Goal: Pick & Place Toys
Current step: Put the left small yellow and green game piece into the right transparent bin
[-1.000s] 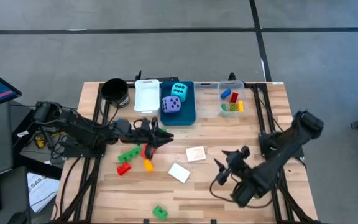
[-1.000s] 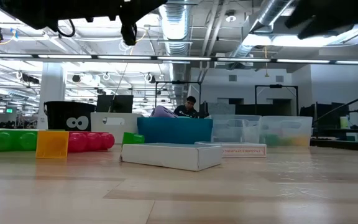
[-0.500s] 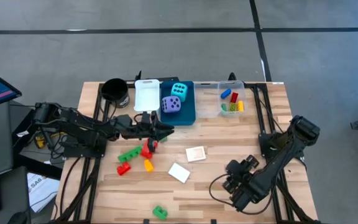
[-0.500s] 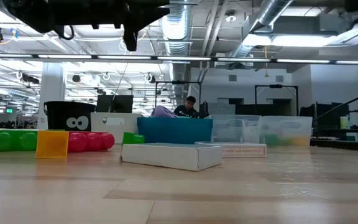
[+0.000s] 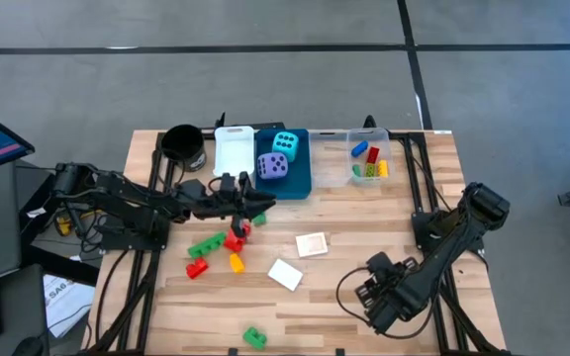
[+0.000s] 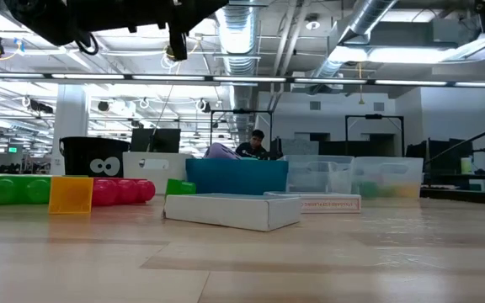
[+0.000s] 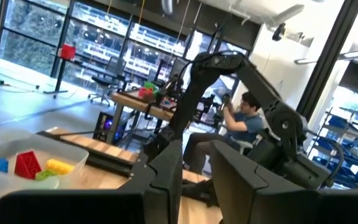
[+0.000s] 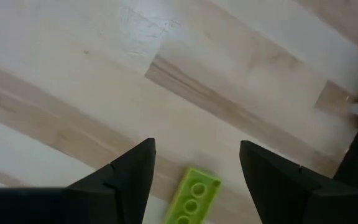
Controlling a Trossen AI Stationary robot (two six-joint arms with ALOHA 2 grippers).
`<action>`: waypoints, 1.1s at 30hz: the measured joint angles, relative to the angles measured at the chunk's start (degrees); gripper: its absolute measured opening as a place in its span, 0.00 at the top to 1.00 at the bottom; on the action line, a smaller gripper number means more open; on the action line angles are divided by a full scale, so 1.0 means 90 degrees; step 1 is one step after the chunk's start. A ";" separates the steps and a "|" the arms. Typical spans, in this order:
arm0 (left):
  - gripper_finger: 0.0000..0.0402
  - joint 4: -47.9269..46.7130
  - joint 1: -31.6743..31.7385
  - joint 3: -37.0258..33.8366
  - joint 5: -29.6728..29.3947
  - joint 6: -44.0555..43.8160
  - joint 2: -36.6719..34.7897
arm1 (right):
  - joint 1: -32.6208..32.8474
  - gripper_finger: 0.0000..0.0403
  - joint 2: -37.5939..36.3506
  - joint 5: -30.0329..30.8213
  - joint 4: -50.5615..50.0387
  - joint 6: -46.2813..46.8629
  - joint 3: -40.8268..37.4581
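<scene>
High view: left gripper (image 5: 257, 206) hangs above the red brick (image 5: 234, 240); jaws unclear. Right wrist view: right gripper (image 8: 194, 171), jaws open, straddles a green brick (image 8: 192, 202); centre on it, descend square, then close

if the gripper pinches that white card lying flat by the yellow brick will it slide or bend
The white card lies flat on the smooth wooden table, so it would probably slide before lifting. In the low view it shows a thick edge, so it likely stays stiff.

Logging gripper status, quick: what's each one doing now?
Left gripper: nearly closed, empty.
Right gripper: open, empty, above a green brick.
</scene>
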 joint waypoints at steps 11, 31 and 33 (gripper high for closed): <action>0.81 0.0839 0.0257 0.0000 -0.0027 0.0000 0.0000 | 0.0409 0.43 0.0000 -0.0181 0.0153 0.1812 0.0000; 0.81 0.1639 0.0365 0.0000 -0.0012 0.0538 -0.0002 | 0.0671 0.43 0.1050 -0.1069 0.1317 0.2658 -0.0002; 0.81 0.1660 0.0365 0.0000 0.0002 0.0544 -0.0002 | 0.0671 0.43 0.1175 -0.1192 0.1361 0.2661 -0.0002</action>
